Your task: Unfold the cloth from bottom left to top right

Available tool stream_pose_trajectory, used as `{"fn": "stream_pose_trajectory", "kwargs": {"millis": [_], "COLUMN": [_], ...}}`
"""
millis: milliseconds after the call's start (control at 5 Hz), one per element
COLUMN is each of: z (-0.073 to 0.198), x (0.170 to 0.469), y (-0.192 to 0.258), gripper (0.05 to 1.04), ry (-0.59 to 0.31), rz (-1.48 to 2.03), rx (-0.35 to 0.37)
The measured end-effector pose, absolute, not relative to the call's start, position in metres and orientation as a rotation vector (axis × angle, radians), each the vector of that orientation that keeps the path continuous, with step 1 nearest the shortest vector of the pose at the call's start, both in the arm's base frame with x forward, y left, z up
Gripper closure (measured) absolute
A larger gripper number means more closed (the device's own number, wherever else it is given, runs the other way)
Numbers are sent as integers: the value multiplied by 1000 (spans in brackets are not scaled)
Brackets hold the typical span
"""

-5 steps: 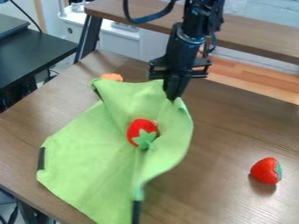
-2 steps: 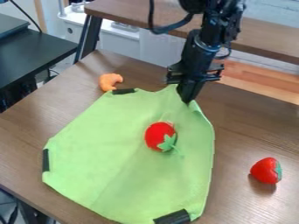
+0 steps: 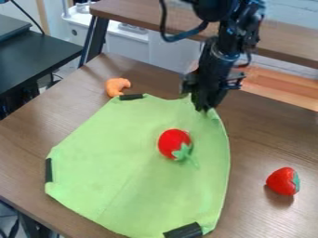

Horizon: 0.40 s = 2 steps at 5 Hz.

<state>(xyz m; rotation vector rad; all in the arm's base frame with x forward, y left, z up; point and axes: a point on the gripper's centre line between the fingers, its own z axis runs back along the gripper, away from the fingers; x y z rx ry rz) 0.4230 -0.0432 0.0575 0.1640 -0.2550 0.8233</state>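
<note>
On brown table (image 3: 261, 139) | green cloth (image 3: 118, 162) spread | jaws (image 3: 203, 108) gripping its far corner | red toy (image 3: 173, 142) atop

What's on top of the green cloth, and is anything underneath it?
A red toy with green leaves sits on the cloth, the gripper at its far edge. What's underneath is covered.

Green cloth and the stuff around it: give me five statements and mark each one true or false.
1. The green cloth lies largely spread on the table. True.
2. The gripper is at the cloth's bottom left corner. False: it is at the top right.
3. A red toy with green leaves rests on the cloth. True.
4. The orange toy lies at the cloth's middle. False: it is by the top left corner.
5. The toy strawberry is right of the cloth. True.
</note>
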Motion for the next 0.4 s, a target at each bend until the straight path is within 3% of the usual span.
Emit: {"fn": "stream_pose_trajectory", "kwargs": {"millis": [200,400], "z": [80,129], "x": [418,405], "y": [-42,-16], "gripper": [275,87], "ry": [-360,-531], "rz": [778,782], "rx": [24,-158]}}
